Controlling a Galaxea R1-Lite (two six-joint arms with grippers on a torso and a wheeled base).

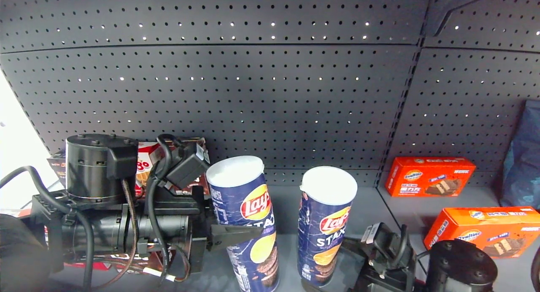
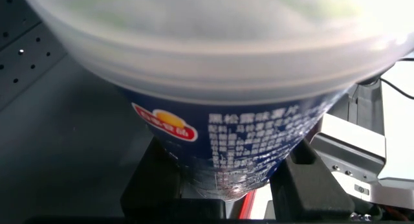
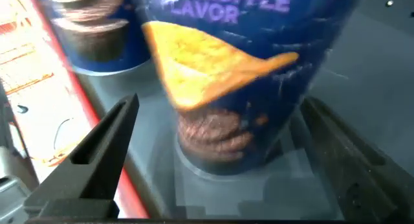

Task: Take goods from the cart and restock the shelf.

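Head view: the left gripper [image 1: 239, 237] clamps the left chip can [image 1: 247, 195] beside the right chip can [image 1: 325, 224] standing on the shelf [image 1: 375, 207], pegboard [image 1: 253, 93] behind; lower it upright, clear of its neighbour. Left wrist view: fingers [image 2: 152, 188] pinch its body. Right wrist view: the right gripper [image 3: 220, 107], spread wide, straddles the right chip can's base

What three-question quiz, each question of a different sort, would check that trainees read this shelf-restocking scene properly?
1. True or false: the right gripper has its fingers open on either side of the right chip can.
2. How many orange boxes lie on the shelf? A one, B two, C four.
3. Fill in: the left gripper is shut on the ___ chip can.
Key: 1 true; 2 B; 3 left, meaning the left chip can.
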